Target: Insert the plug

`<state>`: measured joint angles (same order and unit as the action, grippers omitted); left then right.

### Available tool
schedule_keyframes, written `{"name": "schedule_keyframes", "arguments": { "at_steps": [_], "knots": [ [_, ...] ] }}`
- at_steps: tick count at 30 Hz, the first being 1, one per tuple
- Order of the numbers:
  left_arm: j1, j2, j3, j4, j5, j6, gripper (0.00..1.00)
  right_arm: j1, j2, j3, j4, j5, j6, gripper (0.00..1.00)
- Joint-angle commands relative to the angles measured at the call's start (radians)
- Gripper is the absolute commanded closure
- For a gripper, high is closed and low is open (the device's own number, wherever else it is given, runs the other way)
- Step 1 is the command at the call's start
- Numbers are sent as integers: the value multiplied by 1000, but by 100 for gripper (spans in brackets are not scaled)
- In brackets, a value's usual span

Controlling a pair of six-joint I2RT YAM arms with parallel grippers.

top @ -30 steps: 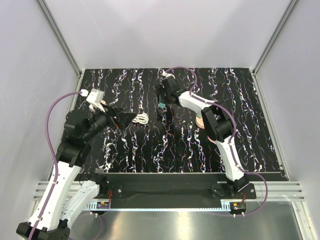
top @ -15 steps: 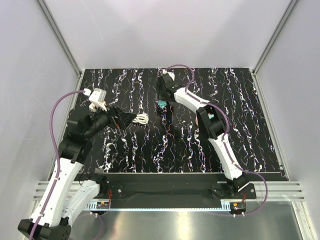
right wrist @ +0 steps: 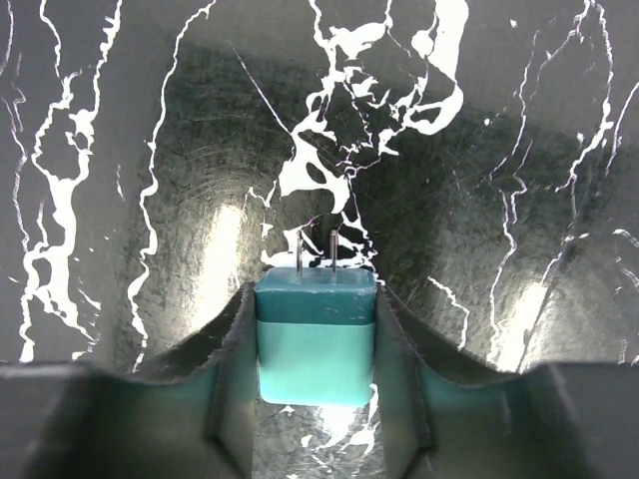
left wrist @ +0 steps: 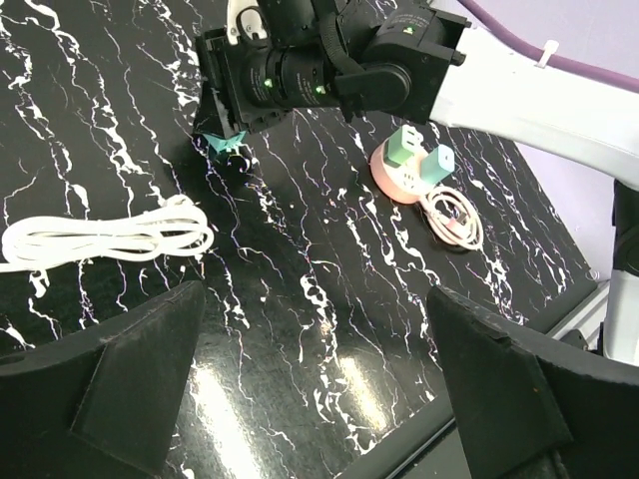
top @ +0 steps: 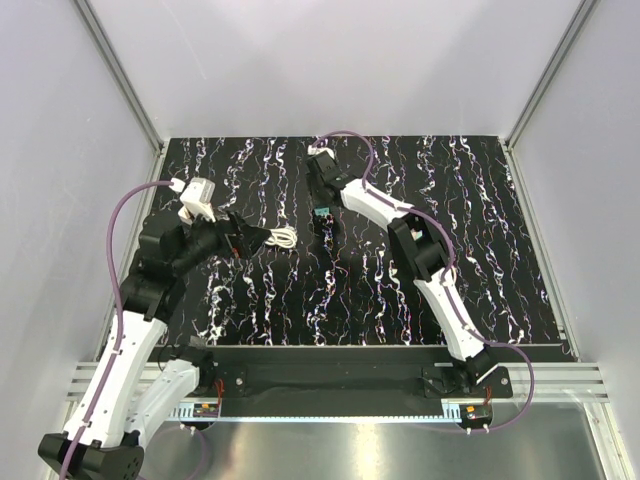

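Note:
A teal plug with two metal prongs pointing away sits clamped between my right gripper's fingers, just over the black marbled table. From above, the plug shows under the right gripper at mid-table. The left wrist view shows the same plug and a round pink socket block with two greenish plugs seated in it, to its right. My left gripper hangs open over bare table with nothing between its fingers.
A coiled white cable lies just ahead of the left gripper. A pinkish coiled cable lies beside the socket block. The table's near edge runs close by on the right of the left wrist view.
The right gripper has closed on the teal plug and its wrist has turned slightly. The left arm has hardly moved.

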<state>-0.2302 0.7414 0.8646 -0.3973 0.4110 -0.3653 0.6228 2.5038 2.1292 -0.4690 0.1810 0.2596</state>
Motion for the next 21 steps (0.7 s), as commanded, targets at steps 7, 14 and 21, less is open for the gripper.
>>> {"name": "schedule_keyframes", "arguments": {
  "at_steps": [7, 14, 21],
  "knots": [
    [3, 24, 11, 5, -96, 26, 4, 12, -153, -81, -26, 3, 65, 100],
    [-4, 137, 47, -66, -159, -6, 25, 14, -502, -418, 209, -231, 560, 100],
    [-130, 150, 10, -2, -253, -115, 36, 43, -775, -805, 542, -308, 888, 100]
  ]
}}
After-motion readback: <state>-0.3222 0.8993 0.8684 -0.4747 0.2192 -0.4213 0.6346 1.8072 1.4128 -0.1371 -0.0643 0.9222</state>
